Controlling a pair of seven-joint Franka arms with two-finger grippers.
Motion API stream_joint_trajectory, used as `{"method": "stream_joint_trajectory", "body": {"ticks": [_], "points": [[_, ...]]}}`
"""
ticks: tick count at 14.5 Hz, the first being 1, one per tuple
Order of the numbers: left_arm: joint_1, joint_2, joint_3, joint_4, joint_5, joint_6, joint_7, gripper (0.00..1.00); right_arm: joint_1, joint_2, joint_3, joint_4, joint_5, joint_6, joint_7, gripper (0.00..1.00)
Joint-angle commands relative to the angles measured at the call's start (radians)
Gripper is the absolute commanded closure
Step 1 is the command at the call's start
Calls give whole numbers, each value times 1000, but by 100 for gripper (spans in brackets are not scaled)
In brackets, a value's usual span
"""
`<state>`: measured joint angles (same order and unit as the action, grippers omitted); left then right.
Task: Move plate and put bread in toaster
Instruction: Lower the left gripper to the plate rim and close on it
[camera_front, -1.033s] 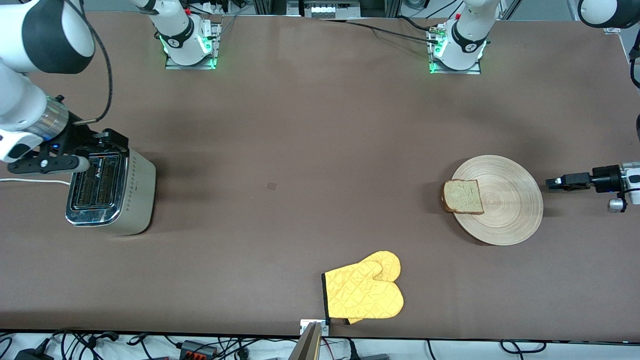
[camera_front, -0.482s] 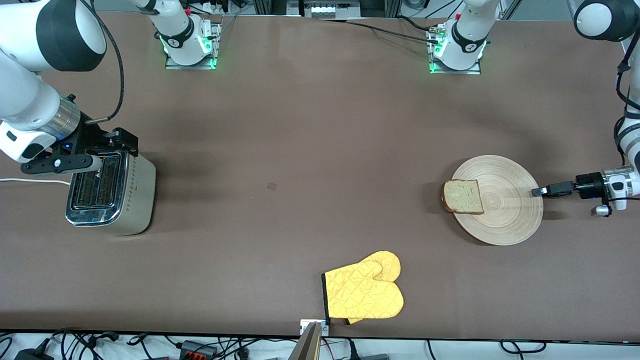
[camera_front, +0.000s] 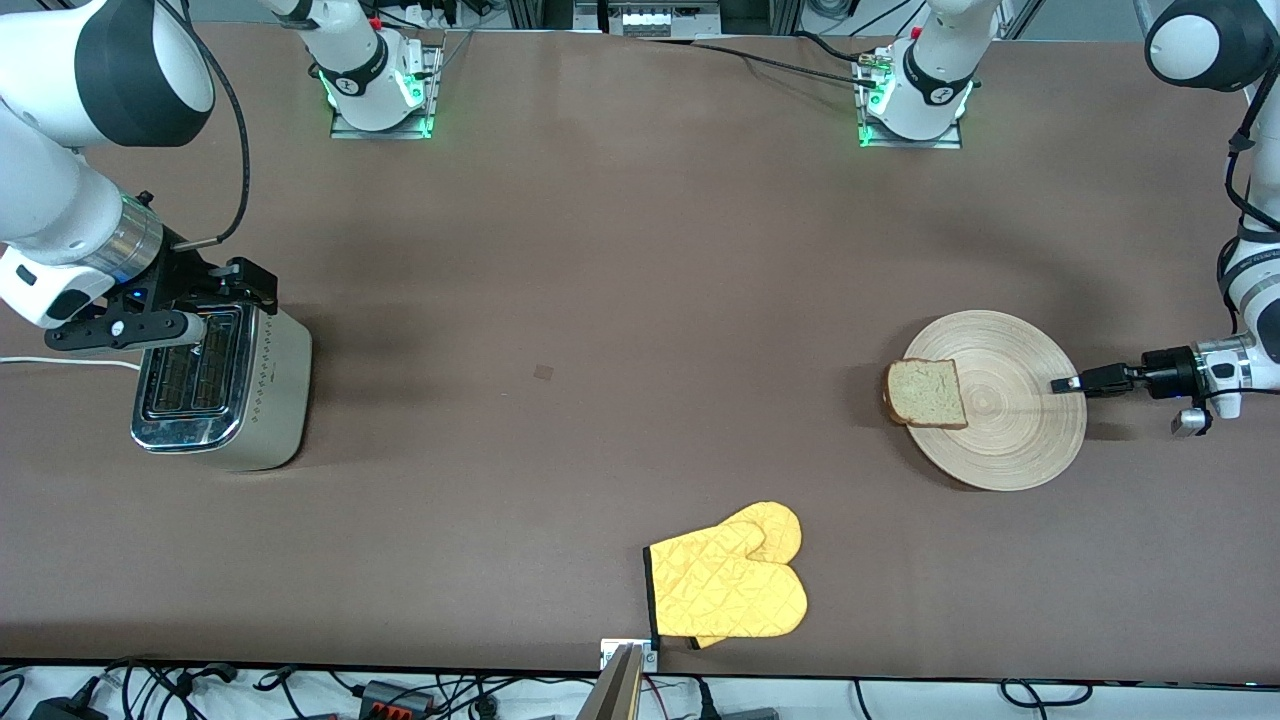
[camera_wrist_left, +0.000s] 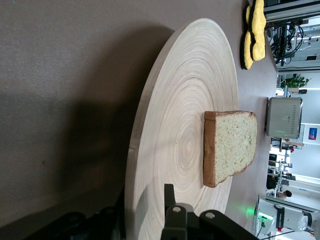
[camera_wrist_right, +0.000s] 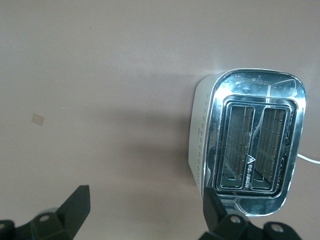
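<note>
The step in hand looks to be taking the plate (camera_front: 1000, 400) by its rim at the left arm's end of the table; the left gripper (camera_front: 1064, 384) lies low and level there, its tips over the rim, and in the left wrist view one finger (camera_wrist_left: 170, 200) rests above the wood while the other seems to sit below the edge, so the jaws straddle the rim but appear not yet clamped; I judge a deeper bite wise before closing, since the plate is wide and would tip from a shallow pinch; any drag or lift wants to stay flat and slow, because the bread (camera_front: 926, 393) lies loose on the plate's edge toward the right arm's end, overhanging it slightly, and could slide off

The toaster (camera_front: 222, 385) stands at the right arm's end of the table, upright, both slots empty in the right wrist view; the right gripper (camera_front: 205, 320) hovers over its top, fingers (camera_wrist_right: 75, 207) spread wide and holding nothing; that arm waits, and it should stay clear of the slots until the bread comes

Counted from largest to smallest: one table (camera_front: 620, 250); two arms; one plate; one toaster with two slots; two yellow oven mitts (camera_front: 730, 585) lying one on the other near the front edge, well apart from both; one slice of bread; one white cord (camera_front: 60, 362) trailing from the toaster
</note>
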<state>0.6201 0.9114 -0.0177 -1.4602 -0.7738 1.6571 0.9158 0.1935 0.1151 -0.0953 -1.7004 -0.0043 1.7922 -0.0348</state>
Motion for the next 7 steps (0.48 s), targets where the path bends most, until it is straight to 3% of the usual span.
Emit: {"method": "stream_joint_trajectory", "body": {"ticks": [1,3,7], "points": [[0,11,-1,23,-2,-2,37,90,11,3,-3,25,4,-17,4,0],[1,12,-1,21,-12,-2,38,98,20,4,-3,25,7,-19,6,0],[-3,7,-5,24,-15,-3,23,99,7,15,-9,30,10,-17,-10,0]]}}
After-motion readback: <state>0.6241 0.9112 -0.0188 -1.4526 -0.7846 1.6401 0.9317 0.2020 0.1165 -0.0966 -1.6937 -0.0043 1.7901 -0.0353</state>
